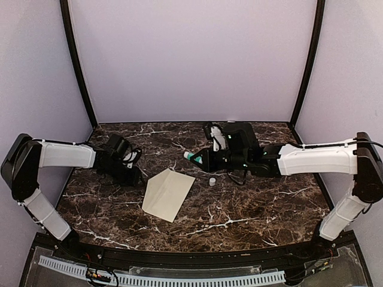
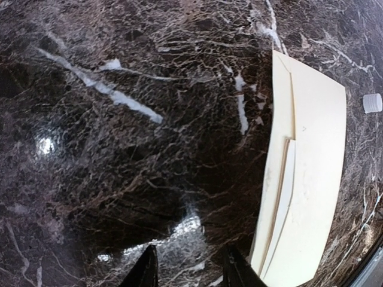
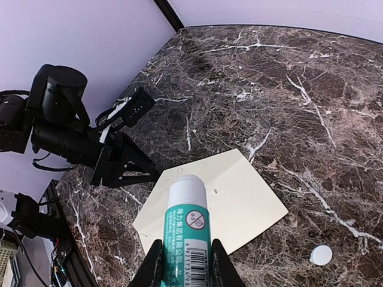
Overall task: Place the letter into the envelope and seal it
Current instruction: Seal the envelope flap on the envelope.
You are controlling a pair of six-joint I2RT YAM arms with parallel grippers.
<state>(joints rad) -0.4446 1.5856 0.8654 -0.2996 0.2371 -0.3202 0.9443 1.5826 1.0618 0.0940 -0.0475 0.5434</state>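
Observation:
The cream envelope (image 1: 168, 194) lies flat on the marble, left of centre. In the left wrist view the envelope (image 2: 317, 167) has a paler narrow strip (image 2: 283, 200) along its near side, seemingly the letter's edge; the rest of the letter is hidden. My left gripper (image 1: 136, 177) hovers low just left of the envelope, and its jaws (image 2: 190, 272) stand open over bare marble with nothing between them. My right gripper (image 3: 187, 272) is shut on an uncapped green glue stick (image 3: 188, 230), whose white tip points left. The right gripper (image 1: 200, 158) hangs behind the envelope's far corner.
The glue stick's small white cap (image 1: 212, 180) lies on the marble just right of the envelope, also seen as a cap (image 3: 321, 255) and a cap (image 2: 372, 103). The left arm's black gripper (image 3: 122, 170) sits close to the envelope's left edge. Lilac walls enclose the table.

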